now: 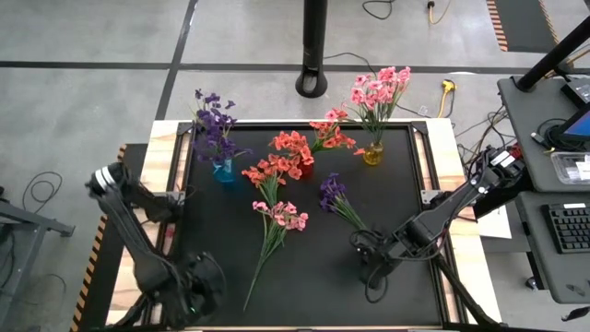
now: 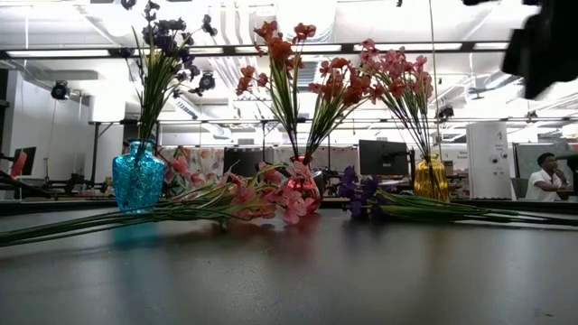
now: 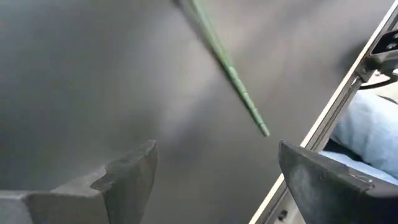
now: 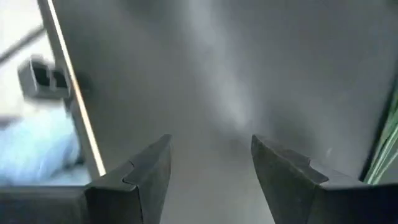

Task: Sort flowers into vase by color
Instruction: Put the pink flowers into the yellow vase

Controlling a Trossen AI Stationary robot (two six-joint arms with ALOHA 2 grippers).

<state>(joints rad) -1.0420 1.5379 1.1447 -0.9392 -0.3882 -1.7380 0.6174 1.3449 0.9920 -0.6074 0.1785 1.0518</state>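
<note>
Three loose flowers lie flat on the black mat: a coral-red sprig (image 1: 268, 173), a pink sprig (image 1: 282, 218) whose long stem runs toward the near edge, and a purple sprig (image 1: 333, 195). At the back stand a blue vase (image 1: 222, 171) with purple flowers, a red vase (image 1: 305, 169) with coral-red ones and a yellow vase (image 1: 372, 154) with pink ones. My left gripper (image 1: 199, 288) hangs open at the near left, just left of the pink sprig's stem end (image 3: 263, 129). My right gripper (image 1: 370, 255) hangs open at the near right, beside the purple sprig's stem end (image 4: 384, 152).
The mat's metal side rails (image 1: 430, 175) and wooden borders (image 1: 166, 148) frame the work area. A black pole base (image 1: 312, 83) stands on the floor behind the table. A desk with a keyboard (image 1: 564, 226) is to the right. The pink sprig's stem lies between the two grippers.
</note>
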